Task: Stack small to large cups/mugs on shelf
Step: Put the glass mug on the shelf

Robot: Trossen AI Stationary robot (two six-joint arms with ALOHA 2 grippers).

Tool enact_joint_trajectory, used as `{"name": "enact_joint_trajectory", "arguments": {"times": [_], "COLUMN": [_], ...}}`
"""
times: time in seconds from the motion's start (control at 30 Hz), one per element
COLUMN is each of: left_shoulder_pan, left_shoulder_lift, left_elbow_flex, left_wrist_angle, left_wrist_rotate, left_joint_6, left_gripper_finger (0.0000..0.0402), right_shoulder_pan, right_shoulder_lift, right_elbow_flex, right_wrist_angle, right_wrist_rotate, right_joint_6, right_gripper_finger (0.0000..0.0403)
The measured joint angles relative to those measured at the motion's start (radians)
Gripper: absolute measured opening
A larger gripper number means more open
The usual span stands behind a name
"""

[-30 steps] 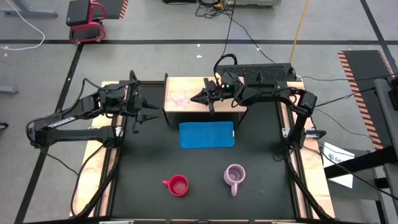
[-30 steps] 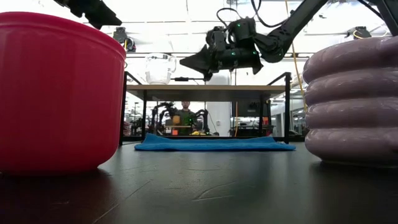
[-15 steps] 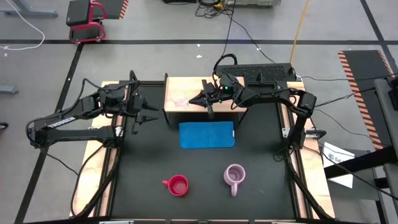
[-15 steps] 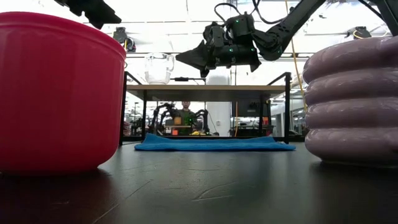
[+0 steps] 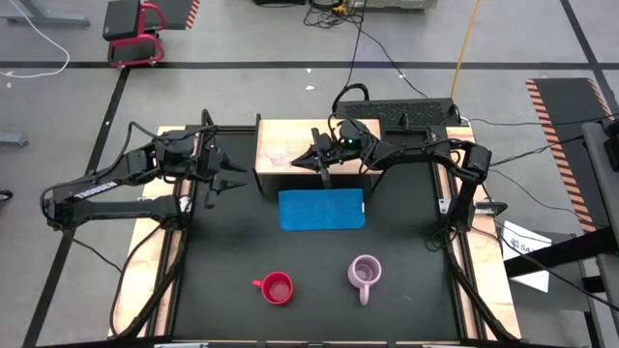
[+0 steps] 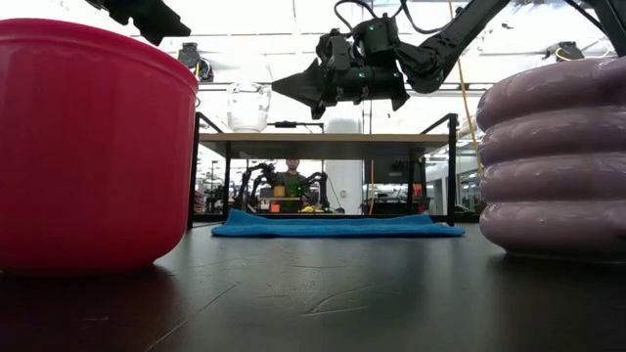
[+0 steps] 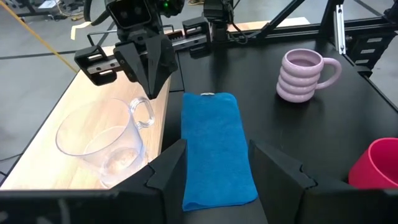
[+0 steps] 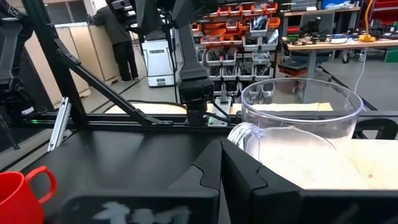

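- The high view is looking straight down from above the table, taking in both arms, the shelf (image 5: 314,155) and the blue mat (image 5: 322,209).
- The low view is sitting at table-top height, facing level across the table; the red mug (image 6: 93,147) and the lilac mug (image 6: 553,156) are looming very close to the lens.
- The left wrist view is looking past its own fingers, close to the glass cup (image 7: 106,146).
- The right wrist view is facing the same cup (image 8: 301,130) from the opposite side.
- All four views are sharing the shelf and the glass cup.
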Motion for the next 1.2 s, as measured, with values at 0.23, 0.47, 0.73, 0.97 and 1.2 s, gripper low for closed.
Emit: {"name": "enact_joint_trajectory", "arguments": {"times": [0.23,0.47,0.73,0.97,1.2], "left_shoulder_pan": [-0.005,-0.029,-0.051,-0.071,-0.087], "left_shoulder_lift": [0.0,0.0,0.0,0.0,0.0], "left_elbow_flex": [0.0,0.0,0.0,0.0,0.0], "left_wrist_angle": [0.0,0.0,0.0,-0.013,-0.014], "left_wrist_rotate": [0.0,0.001,-0.005,-0.006,-0.006], "left_joint_6": [0.0,0.0,-0.014,-0.022,-0.02], "left_gripper_finger": [0.0172,0.0172,0.0172,0.0172,0.0172], "right_shoulder_pan": [0.013,0.041,0.038,0.006,-0.027], "right_shoulder_lift": [0.0,0.0,-0.001,-0.042,-0.035], "right_elbow_flex": [0.0,0.0,-0.001,-0.002,-0.002], "right_wrist_angle": [0.0,0.001,0.014,-0.073,-0.098], "right_wrist_rotate": [0.0,0.001,0.037,0.05,0.048], "right_joint_6": [-0.004,-0.019,-0.008,-0.026,-0.02], "right_gripper_finger": [0.0,0.0,0.0,0.0,0.0]}}
